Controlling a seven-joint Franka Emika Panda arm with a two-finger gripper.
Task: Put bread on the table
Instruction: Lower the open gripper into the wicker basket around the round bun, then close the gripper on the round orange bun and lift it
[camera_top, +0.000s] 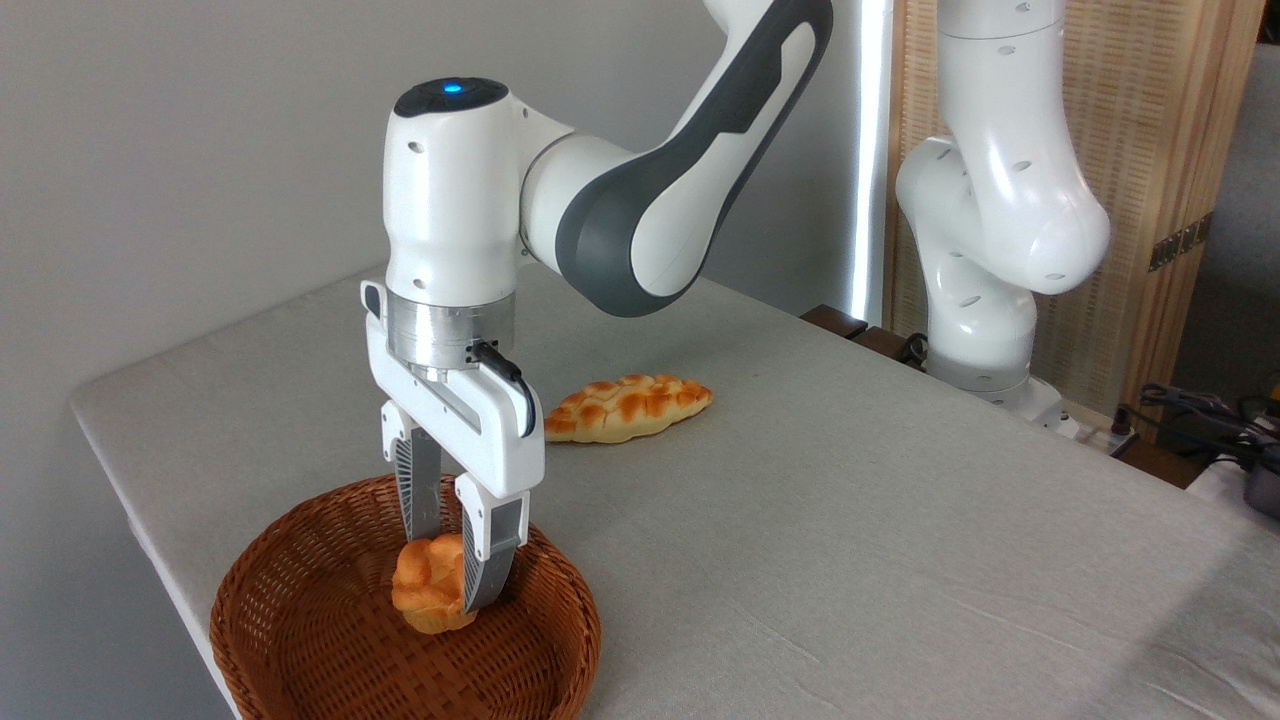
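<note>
One small golden-orange knotted bun (430, 590) sits between the open fingers of my white two-finger pincer (452, 560), low inside the round brown wicker basket (300, 640). Grasp is not done yet; next I should close the fingers, lift clear of the rim and carry it to the grey cloth table (850, 520)

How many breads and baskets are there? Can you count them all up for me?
Small round bread, between the gripper jaws: 1
Long braided loaf on the table: 1
Brown wicker basket: 1
Total: 3
</note>
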